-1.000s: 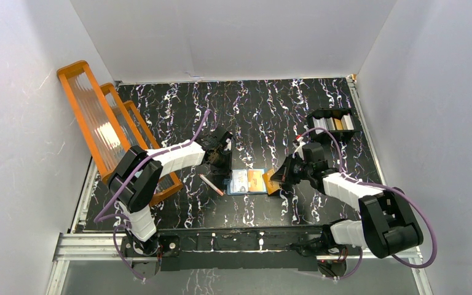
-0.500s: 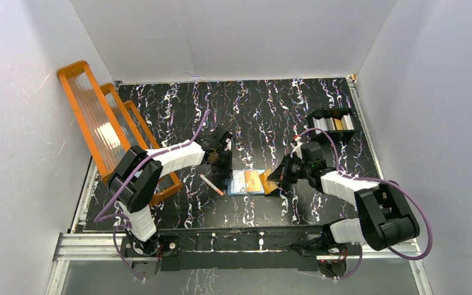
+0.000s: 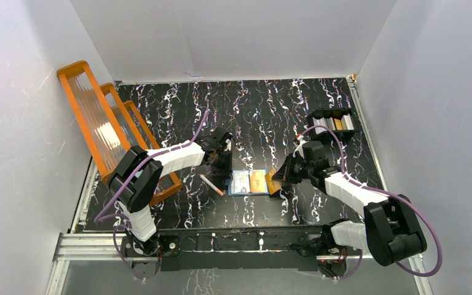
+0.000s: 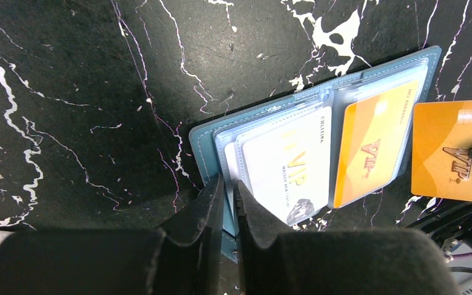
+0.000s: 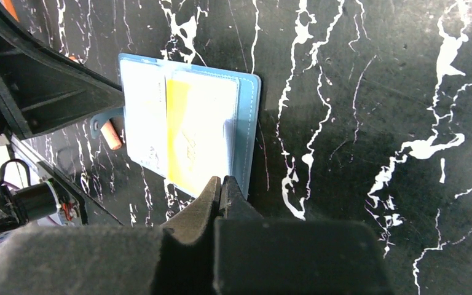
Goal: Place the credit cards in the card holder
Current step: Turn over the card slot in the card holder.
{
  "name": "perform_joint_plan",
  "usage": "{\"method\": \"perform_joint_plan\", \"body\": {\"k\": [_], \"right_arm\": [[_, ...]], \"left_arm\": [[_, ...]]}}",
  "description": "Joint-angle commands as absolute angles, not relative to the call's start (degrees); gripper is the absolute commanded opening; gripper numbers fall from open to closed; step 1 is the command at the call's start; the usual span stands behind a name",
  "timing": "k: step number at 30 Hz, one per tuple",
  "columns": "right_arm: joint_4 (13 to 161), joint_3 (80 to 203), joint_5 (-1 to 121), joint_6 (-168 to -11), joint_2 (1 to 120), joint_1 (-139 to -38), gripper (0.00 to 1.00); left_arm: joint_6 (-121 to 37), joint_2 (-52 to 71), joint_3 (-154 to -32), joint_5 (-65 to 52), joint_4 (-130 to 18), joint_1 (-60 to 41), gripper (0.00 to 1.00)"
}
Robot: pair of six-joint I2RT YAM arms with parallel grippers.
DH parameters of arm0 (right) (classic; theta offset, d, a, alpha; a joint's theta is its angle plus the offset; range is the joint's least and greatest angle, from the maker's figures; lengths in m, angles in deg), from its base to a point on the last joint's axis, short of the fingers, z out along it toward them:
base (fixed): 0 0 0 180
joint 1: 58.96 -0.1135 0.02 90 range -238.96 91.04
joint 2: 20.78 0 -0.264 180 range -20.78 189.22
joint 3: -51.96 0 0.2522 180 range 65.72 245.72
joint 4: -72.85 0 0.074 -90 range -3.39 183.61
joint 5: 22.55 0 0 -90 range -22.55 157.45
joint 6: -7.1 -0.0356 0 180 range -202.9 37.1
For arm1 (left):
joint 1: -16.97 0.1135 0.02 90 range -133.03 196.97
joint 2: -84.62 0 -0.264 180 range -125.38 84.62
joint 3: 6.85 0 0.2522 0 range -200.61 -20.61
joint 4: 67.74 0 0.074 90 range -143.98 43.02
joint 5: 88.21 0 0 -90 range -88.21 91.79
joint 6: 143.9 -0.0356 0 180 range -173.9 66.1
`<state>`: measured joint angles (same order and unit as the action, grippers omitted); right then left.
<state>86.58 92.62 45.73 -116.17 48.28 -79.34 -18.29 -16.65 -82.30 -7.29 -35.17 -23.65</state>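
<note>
Claw (image 4: 228, 189) pinching card holder (image 4: 204, 140), orange card (image 4: 440, 144) beside

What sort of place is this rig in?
Looks like a robot test cell, probably in a lab: white walls box in a marbled black table, a left arm and right arm are bolted at its near edge, plus props: an orange rack and black tray.
</note>
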Motion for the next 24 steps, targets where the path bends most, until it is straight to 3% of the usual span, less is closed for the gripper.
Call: {"method": "perform_joint_plan", "body": {"k": [1, 24], "right_arm": [[87.8, 93.7, 47.2, -115.0, 46.9, -79.5, 0.0], [76.8, 90.8, 37.4, -119.1, 52.4, -79.5, 0.0]], "left_arm": [[-18.3, -15.4, -82.3, -7.8, -34.6, -23.6, 0.1], [-18.2, -16.1, -83.1, -9.4, -35.1, -23.8, 0.11]]}}
